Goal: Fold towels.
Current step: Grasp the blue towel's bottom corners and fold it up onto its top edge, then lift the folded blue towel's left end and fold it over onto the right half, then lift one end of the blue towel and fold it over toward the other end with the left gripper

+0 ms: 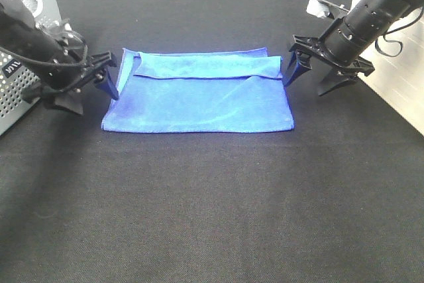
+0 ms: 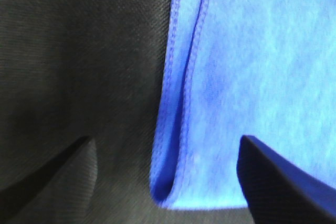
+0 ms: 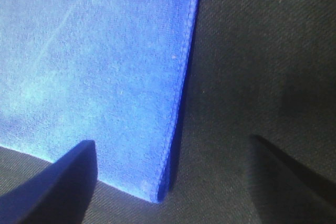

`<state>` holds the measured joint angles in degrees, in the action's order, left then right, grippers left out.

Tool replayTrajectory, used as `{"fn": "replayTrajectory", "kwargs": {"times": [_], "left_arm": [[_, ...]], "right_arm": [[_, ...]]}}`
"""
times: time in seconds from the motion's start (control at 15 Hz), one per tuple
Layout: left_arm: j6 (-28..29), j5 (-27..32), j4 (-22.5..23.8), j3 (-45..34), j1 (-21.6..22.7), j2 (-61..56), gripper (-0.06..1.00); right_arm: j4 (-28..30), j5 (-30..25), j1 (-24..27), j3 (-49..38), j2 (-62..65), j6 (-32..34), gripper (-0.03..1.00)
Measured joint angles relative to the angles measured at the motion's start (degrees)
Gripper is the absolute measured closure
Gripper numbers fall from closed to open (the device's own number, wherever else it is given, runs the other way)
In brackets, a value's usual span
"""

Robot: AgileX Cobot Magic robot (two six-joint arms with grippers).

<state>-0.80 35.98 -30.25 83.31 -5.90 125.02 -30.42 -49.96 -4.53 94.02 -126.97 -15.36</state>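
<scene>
- Black table [image 1: 212, 217] up front, blue towel [image 1: 199, 101] lying folded flat mid-table, far edge doubled over.
- Yep, left fingers [image 1: 107, 84] and right fingers [image 1: 295, 67] both spread wide, holding nothing, one at each short end.

Open mat [image 1: 199, 217] in front of the towel [image 1: 199, 107]; a perforated box [image 1: 14, 91] (far left) crowds the left hand [image 1: 91, 99].

Royal-blue towel [image 1: 199, 94] on a black woven cloth [image 1: 212, 210]; black claws.
</scene>
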Motion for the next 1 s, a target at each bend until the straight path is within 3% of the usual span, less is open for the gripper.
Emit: {"fn": "replayTrajectory", "kwargs": {"times": [0.2, 0.47, 0.67, 0.73, 0.87, 1.0], "left_arm": [[-3.7, -1.6, -3.7, 0.1, -2.8, 2.9, 0.24], [-3.4, -3.3, -5.3, 0.4, -4.7, 3.9, 0.28], [-3.4, -3.4, -5.8, 0.4, -4.7, 4.5, 0.57], [-3.4, -3.4, -5.8, 0.4, -4.7, 4.5, 0.57], [-3.4, -3.2, -6.0, 0.4, -4.8, 4.8, 0.71], [-3.4, -3.2, -6.0, 0.4, -4.8, 4.9, 0.81]], "right_arm": [[-3.0, 0.1, 0.0, -0.1, -3.2, -3.1, 0.24], [-6.0, -0.2, -2.3, -0.1, -5.9, -5.6, 0.27], [-7.8, 0.1, -2.7, -0.1, -6.6, -5.2, 0.39], [-7.8, 0.1, -2.7, -0.1, -6.6, -5.2, 0.39], [-8.1, 0.2, -2.7, -0.1, -6.8, -5.2, 0.43], [-8.1, 0.5, -2.7, -0.1, -7.0, -5.2, 0.56]]}}
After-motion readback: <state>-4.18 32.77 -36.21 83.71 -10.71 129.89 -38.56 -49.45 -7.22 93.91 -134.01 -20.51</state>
